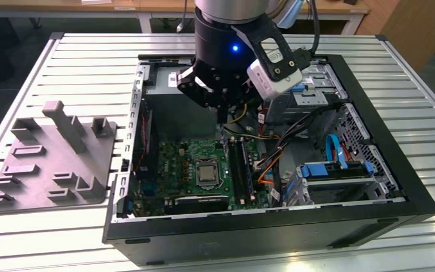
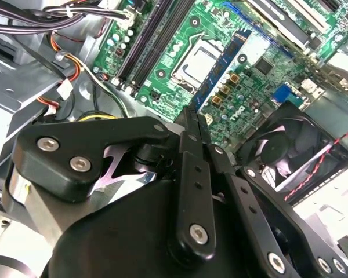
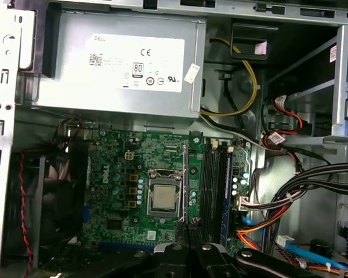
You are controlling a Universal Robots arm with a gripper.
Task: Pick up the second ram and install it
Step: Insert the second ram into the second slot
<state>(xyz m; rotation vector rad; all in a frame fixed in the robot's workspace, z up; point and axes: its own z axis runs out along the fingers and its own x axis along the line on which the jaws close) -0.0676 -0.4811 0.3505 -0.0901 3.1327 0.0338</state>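
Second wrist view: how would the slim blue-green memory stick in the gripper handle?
The slim blue-green memory stick looks thin and flat, so probably stiff and light. It juts past the black gripper, so it may twist if knocked.

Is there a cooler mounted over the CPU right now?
No: in the first wrist view the CPU sits bare on the motherboard, its metal lid exposed, with no heatsink or fan over it.
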